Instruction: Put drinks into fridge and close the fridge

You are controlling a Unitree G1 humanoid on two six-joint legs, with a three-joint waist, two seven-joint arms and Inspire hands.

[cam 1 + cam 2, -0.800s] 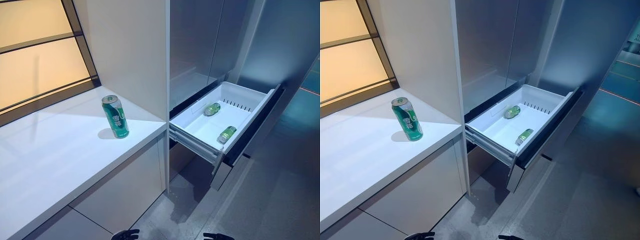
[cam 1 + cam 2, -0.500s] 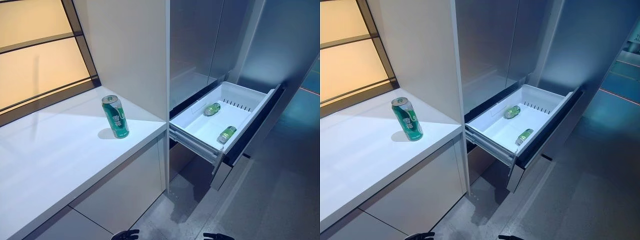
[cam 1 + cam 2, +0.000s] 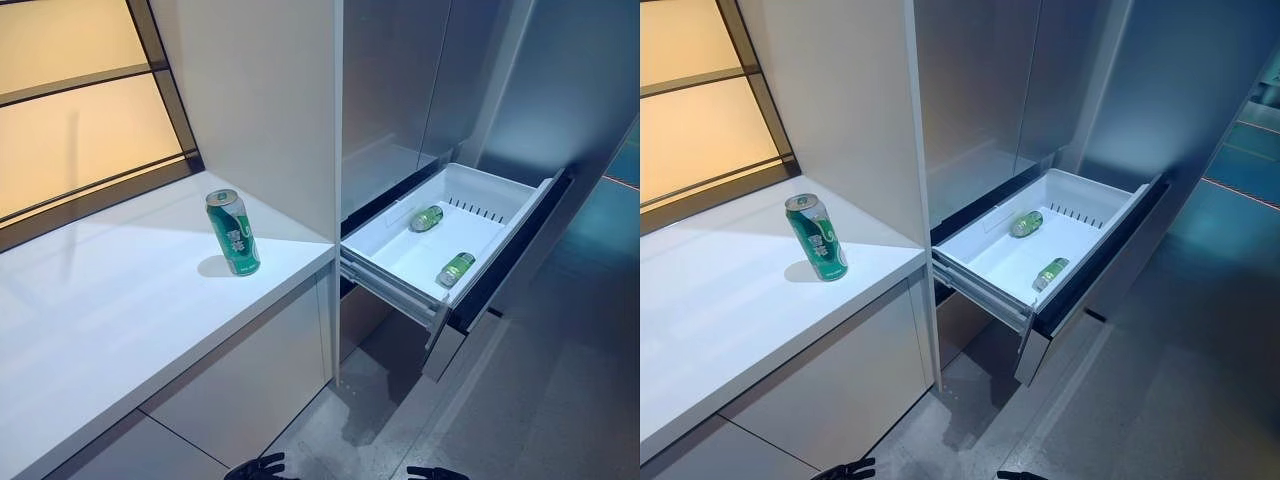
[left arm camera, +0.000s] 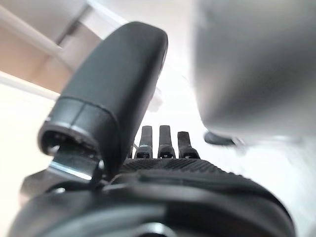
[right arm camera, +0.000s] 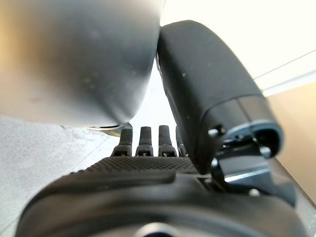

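A green can (image 3: 233, 232) stands upright on the white counter (image 3: 120, 300), near its far right end. To the right of the counter, the fridge's white drawer (image 3: 385, 283) is pulled out and open. Two green drinks lie on their sides in it, one at the back (image 3: 426, 218) and one near the front right (image 3: 455, 269). My left hand (image 4: 158, 168) and my right hand (image 5: 148, 168) hang low with straight fingers and hold nothing, far from the can and the drawer.
The fridge's steel doors (image 3: 390, 90) rise above the drawer. A white panel (image 3: 260, 100) stands between the counter and the fridge. A lit window (image 3: 80, 110) runs behind the counter. Grey floor (image 3: 560, 400) lies in front of and to the right of the drawer.
The whole picture has shifted a little, so the camera has moved. The can, the drawer and the drinks in it stand as before.
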